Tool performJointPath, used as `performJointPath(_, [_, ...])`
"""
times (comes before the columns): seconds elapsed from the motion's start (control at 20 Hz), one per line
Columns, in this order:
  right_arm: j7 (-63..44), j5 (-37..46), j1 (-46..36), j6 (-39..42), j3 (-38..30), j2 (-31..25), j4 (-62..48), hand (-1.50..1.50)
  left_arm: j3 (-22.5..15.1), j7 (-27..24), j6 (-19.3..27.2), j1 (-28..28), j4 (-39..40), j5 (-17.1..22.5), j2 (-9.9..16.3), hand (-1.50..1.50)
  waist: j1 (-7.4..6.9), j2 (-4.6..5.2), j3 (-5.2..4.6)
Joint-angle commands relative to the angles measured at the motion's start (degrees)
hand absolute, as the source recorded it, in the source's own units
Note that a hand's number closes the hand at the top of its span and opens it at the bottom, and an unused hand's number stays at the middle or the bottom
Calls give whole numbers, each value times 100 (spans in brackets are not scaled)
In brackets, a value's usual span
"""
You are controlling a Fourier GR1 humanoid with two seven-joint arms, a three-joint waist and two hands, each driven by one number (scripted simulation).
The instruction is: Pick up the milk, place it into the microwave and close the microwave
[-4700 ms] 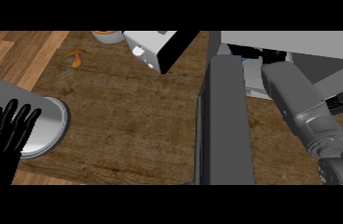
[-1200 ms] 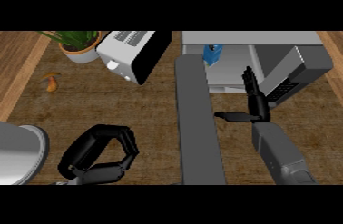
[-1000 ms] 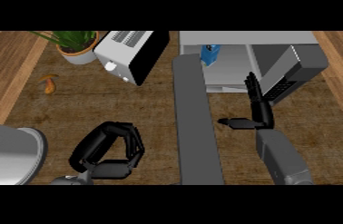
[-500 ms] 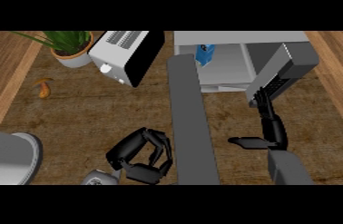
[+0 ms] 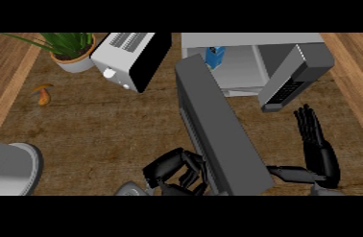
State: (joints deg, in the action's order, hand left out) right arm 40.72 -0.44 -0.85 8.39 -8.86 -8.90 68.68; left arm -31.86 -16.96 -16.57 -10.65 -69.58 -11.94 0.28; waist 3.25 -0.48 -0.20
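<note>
The milk [image 5: 215, 55], a blue-and-white carton, stands inside the microwave [image 5: 245, 68] (left hand [image 5: 177, 171] fingers curled empty, right hand [image 5: 319, 152] fingers straight).

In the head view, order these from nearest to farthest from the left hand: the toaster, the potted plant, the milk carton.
From the left hand, at the bottom centre:
1. Toaster, up and slightly left.
2. Milk carton, up and right, inside the microwave.
3. Potted plant, far upper left.

One milk carton [image 5: 215, 55], one microwave [image 5: 241, 63], one toaster [image 5: 131, 58], one plant [image 5: 71, 49], two robot hands [image 5: 177, 171] [image 5: 319, 152].
</note>
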Motion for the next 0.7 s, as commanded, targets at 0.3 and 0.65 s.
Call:
performJointPath(0.3, [-852,-973,1045,916,-43,-287,2051,-150,-2087,404,2448,-1192,740,1524,-25,150,184,75,1])
performJointPath(0.65, [-1323,-1327,839,1170,-93,-579,2655,-150,-2443,19,3698,-1538,758,2551,-23,150,402,138,-15])
